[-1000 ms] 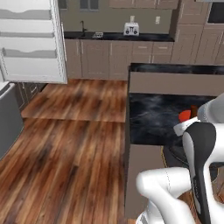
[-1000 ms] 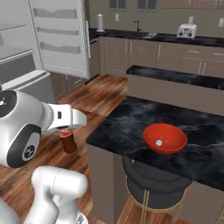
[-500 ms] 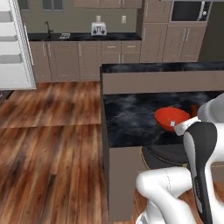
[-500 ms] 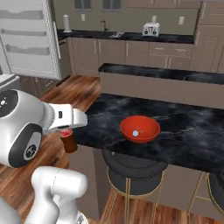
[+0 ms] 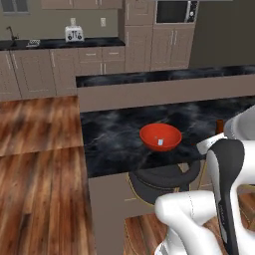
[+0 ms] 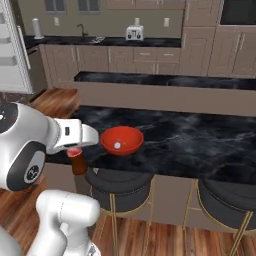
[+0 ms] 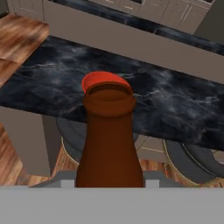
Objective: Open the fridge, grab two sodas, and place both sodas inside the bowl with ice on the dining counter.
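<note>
Smooth brown cola bottle (image 7: 110,144) gripped, apparently, round red bowl (image 5: 160,137), marbled counter (image 5: 114,134)

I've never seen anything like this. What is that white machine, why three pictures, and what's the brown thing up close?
It is a white robot arm on a driving base in a simulated kitchen. Two cameras ride behind it, left and right; the third sits on its hand. The brown thing is a cola bottle held shut in the pincer. Ahead is a dining counter with a black marbled top, carrying a red bowl with a small pale piece inside. Dark stools stand below the counter.
</note>
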Tool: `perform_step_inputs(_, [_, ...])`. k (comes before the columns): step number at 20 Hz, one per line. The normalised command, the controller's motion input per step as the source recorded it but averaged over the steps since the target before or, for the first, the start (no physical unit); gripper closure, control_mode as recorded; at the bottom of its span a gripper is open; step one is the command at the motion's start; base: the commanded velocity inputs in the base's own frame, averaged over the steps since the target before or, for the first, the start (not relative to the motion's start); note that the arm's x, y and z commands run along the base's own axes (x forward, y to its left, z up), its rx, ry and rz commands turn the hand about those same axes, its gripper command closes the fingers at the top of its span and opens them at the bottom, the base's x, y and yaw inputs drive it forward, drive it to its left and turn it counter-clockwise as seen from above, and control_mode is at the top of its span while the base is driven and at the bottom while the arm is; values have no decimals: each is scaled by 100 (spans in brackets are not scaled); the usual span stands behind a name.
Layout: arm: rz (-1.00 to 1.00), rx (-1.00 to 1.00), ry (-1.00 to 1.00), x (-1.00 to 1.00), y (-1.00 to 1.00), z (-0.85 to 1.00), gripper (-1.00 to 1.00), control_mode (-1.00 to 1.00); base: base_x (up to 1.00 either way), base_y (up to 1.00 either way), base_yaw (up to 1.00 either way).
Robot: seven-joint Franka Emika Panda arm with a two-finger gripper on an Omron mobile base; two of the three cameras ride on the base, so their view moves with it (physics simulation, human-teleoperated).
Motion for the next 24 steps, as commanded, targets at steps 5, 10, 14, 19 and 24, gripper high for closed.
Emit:
perform_step_inputs(5, [0,0,0,0,0,0,100,100,20,-58,-14])
perform_step_inputs(10, [0,0,0,0,0,0,100,100,64,25,-2])
perform_step_inputs(14, [0,0,0,0,0,0,100,100,78,45,0])
perform_step_inputs(19, [2,0,17,75,42,-16,100,-100,0,0,0])
perform_step_inputs(24, [17,-1,33,96,27,-42,100,-100,0,0,0])
